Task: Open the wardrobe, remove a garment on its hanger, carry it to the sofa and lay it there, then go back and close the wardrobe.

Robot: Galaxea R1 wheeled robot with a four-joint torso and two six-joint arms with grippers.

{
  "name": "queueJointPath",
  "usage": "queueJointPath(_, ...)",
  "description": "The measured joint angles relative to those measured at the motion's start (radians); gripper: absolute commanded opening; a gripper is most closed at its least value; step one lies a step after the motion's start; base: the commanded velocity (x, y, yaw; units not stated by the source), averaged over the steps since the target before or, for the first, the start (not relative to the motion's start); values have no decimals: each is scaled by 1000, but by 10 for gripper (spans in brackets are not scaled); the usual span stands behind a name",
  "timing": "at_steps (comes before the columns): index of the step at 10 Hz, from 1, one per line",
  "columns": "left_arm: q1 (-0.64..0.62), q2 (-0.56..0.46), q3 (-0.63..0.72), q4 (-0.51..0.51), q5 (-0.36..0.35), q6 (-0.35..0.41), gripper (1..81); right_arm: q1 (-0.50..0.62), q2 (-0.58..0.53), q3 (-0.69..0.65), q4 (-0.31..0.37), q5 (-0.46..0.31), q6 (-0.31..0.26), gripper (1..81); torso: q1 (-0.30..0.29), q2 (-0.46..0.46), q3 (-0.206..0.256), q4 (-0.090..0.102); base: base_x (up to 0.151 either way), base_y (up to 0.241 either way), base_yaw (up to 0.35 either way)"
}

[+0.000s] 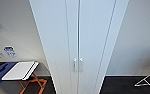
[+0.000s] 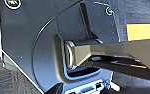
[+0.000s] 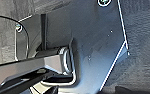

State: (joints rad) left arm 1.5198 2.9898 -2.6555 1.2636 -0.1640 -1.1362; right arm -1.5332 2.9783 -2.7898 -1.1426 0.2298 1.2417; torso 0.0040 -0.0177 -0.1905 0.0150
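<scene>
The wardrobe [image 1: 78, 37] stands straight ahead in the head view, tall, narrow and white. Both of its full-height doors are shut, meeting at a thin seam down the middle. A pair of small white vertical handles [image 1: 78, 65] sits either side of that seam, low in the picture. The garment, the hanger and the sofa are hidden. Both wrist views look down past the robot's own dark plate and jointed bar onto dark carpet [image 3: 141, 50].
Left of the wardrobe stands a white-topped folding table with orange legs and something blue beside it. A metal drying rack [image 1: 149, 81] shows at the lower right. White walls flank the wardrobe. An orange patch [image 2: 139, 32] lies on the carpet.
</scene>
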Motion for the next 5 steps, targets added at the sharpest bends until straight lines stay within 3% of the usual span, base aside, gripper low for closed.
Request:
queueJointPath(2,10,36,-17,8,31,2,811,-39,49,-3,-15,-67,-23,811,0,-1,1,0,0,0,0)
queueJointPath(3,7,56,-20,8,77,2,811,-54,69,-2,-20,-81,-27,811,-1,-1,1,0,0,0,0)
queueJointPath(5,9,72,-22,8,105,2,811,-65,74,-2,-26,-94,-30,811,-1,-1,1,0,0,0,0)
